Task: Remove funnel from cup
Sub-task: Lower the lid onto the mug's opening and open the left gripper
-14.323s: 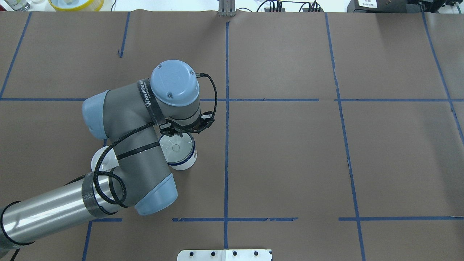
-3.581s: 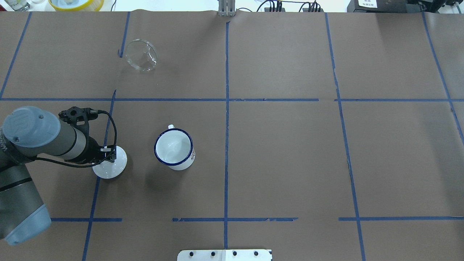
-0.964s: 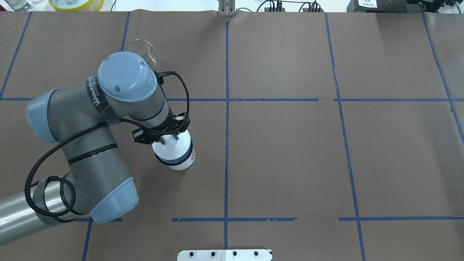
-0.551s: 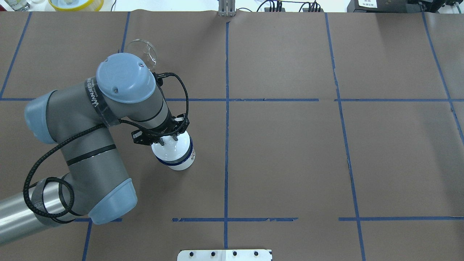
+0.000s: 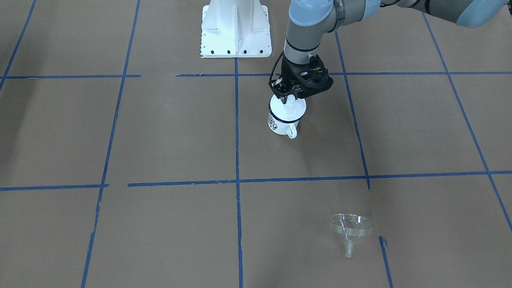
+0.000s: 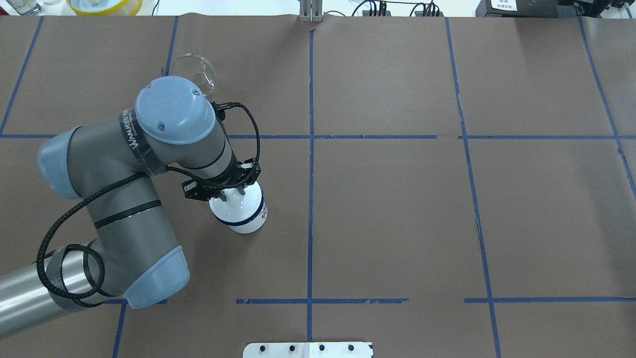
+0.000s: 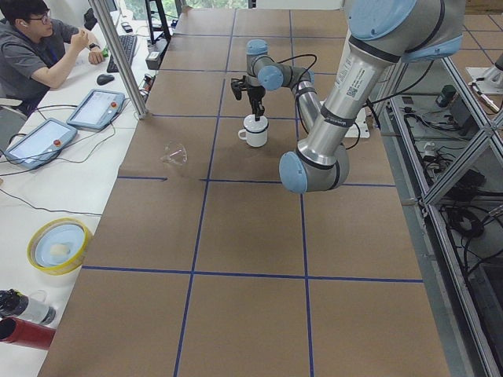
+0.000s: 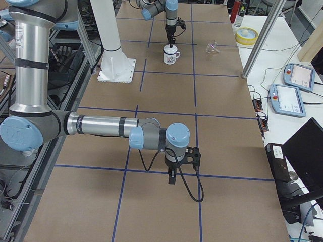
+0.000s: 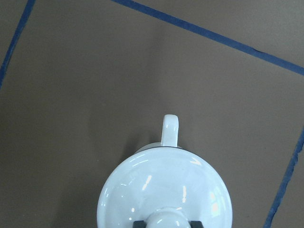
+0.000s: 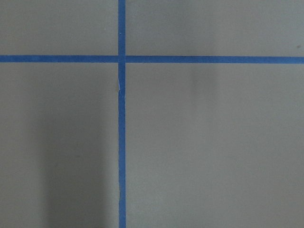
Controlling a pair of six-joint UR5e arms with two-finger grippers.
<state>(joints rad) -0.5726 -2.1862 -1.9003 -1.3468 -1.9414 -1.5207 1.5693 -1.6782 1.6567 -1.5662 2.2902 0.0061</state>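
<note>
Tabletop (image 5: 160, 132): funnel (image 5: 351, 229) out of cup, lid (image 9: 164, 187) now on cup (image 5: 280, 121), left claw (image 5: 289, 99) gripping.

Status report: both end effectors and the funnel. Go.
Left end effector gripping lid knob, lid on cup. Right end effector: empty, open or closed unclear. Funnel out, lying well clear of cup.

The white lid (image 9: 164, 190) covers the mouth of the cup (image 5: 280, 122), so the cup's inside cannot be seen. In the left wrist view the bottom edge cuts off the lid and its knob (image 9: 167, 219), and the left gripper (image 5: 289, 97) shows only as 2 dark slivers beside the knob; whether they press it cannot be told. Overhead, the left arm's wrist joint (image 6: 174, 109) hides the near part of the funnel (image 6: 193, 65), toward the worktop's far edge. The right gripper (image 8: 172, 178), toward the worktop's right end, is empty, but whether it is open is hard to judge, and the cup's print is too small to read.
</note>
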